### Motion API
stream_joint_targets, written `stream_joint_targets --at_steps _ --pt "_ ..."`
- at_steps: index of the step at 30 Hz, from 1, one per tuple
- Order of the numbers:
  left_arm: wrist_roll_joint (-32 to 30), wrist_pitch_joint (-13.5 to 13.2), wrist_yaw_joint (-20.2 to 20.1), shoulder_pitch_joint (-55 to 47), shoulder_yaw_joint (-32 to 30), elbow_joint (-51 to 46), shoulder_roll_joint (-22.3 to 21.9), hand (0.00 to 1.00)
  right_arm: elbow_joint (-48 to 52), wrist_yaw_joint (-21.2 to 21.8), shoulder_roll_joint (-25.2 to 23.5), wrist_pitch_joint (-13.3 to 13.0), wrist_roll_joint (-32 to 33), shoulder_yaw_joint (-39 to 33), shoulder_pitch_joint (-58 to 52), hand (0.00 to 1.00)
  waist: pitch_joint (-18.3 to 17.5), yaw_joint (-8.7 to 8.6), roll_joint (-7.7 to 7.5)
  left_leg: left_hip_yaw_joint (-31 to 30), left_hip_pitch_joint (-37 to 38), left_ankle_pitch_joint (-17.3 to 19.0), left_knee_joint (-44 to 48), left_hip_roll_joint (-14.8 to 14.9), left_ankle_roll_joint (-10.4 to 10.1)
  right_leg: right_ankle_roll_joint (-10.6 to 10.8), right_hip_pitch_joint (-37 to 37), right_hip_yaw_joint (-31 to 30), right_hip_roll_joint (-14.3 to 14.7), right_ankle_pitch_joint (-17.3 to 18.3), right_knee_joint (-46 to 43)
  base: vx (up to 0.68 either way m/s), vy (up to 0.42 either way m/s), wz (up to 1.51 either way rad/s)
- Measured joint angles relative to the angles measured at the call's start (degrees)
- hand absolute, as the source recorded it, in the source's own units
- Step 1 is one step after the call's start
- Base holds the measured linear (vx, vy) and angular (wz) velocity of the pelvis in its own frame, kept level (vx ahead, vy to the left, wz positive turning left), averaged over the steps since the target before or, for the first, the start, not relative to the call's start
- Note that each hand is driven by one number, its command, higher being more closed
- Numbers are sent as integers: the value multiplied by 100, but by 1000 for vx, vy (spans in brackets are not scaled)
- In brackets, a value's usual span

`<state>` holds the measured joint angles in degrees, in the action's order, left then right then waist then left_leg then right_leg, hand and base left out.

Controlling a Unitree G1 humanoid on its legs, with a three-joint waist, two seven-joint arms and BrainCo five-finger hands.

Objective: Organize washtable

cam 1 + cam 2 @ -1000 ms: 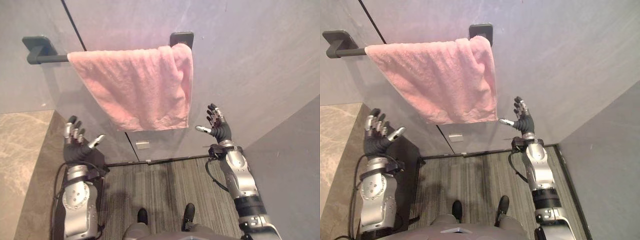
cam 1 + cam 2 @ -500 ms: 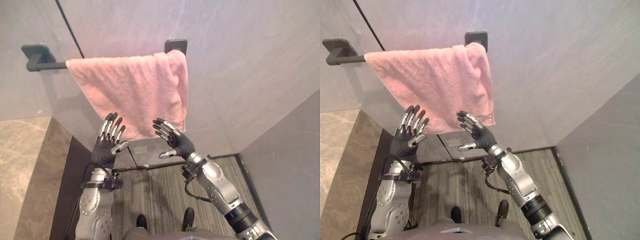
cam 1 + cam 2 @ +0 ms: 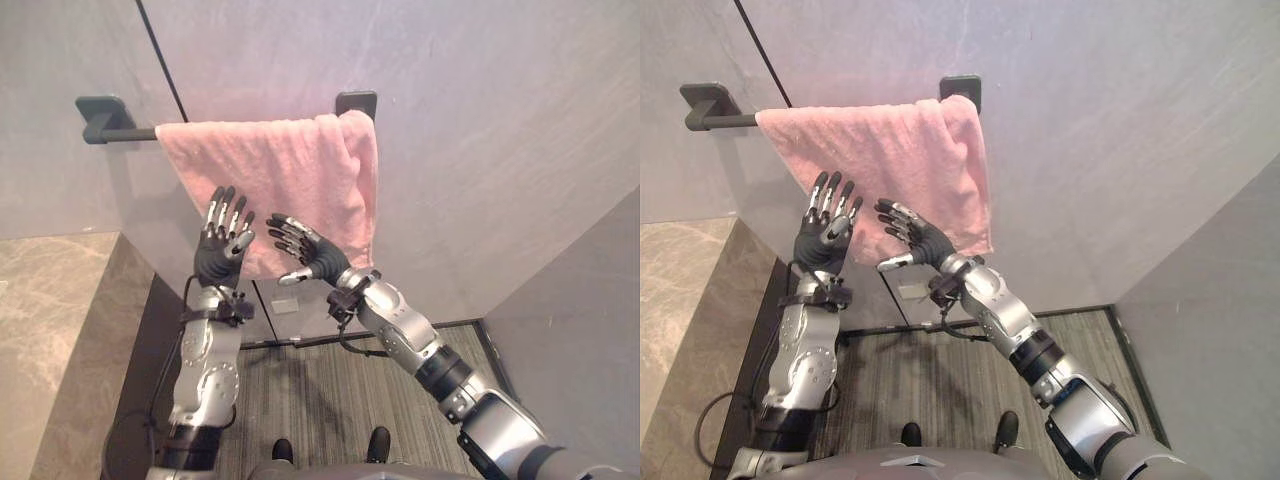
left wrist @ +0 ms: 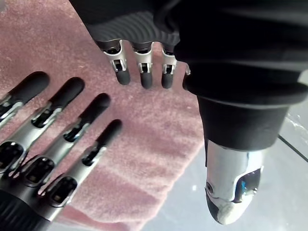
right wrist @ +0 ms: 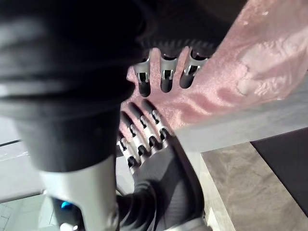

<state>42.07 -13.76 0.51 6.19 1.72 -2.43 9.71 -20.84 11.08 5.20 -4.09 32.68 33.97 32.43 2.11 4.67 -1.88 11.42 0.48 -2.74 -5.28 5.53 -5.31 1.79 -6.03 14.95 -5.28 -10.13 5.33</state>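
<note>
A pink towel (image 3: 290, 175) hangs unevenly over a dark wall rail (image 3: 120, 132), bunched toward the rail's right bracket (image 3: 357, 101). My left hand (image 3: 222, 245) is raised in front of the towel's lower left part, fingers straight and spread. Beside it, my right hand (image 3: 308, 253) reaches across before the towel's lower edge, fingers also straight, thumb apart. Neither holds cloth. The left wrist view has the towel (image 4: 72, 62) just past my left fingers (image 4: 141, 70), with the right hand's fingers (image 4: 57, 139) beside them. From the right wrist, the towel (image 5: 255, 62) lies beyond both hands.
The rail is fixed to a grey wall (image 3: 500, 150). A marble counter (image 3: 55, 330) lies at the left, with a dark cabinet side below it. Striped grey floor (image 3: 320, 400) runs underneath, and a grey wall (image 3: 580, 330) closes the right side.
Both hands have risen and come closer to the towel; the right hand has swung leftward next to the left hand. The head camera has shifted a little, moving the rail rightward in view.
</note>
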Motion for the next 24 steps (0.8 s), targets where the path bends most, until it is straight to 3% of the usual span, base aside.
stream_joint_targets --at_steps 6,10,15,24 --pt "474 -11 268 1160 -22 1205 223 0 -851 -354 -350 67 223 -9 788 0 8 51 -14 3 -129 2 73 15 -1 -17 -97 -19 1 -52 -4 0 0 0" --pt "1253 -21 397 1908 -234 2153 237 0 -1342 -612 -608 71 240 -65 1308 0 59 45 -54 15 -211 2 142 39 -3 -40 -157 -46 24 -91 -6 -12 -7 -2" --pt "1569 -41 623 2314 -578 2491 251 0 -1357 -862 -820 70 454 -256 1611 0 301 33 -167 72 -235 12 179 73 -34 -71 -217 -151 68 -123 -1 -49 -14 -10" --pt "1605 -45 751 2333 -1434 3035 704 0 -1356 -882 -511 70 453 -576 1609 0 384 -99 -163 80 -375 0 271 87 -50 -97 -345 -188 98 -160 -7 4 -5 -3"
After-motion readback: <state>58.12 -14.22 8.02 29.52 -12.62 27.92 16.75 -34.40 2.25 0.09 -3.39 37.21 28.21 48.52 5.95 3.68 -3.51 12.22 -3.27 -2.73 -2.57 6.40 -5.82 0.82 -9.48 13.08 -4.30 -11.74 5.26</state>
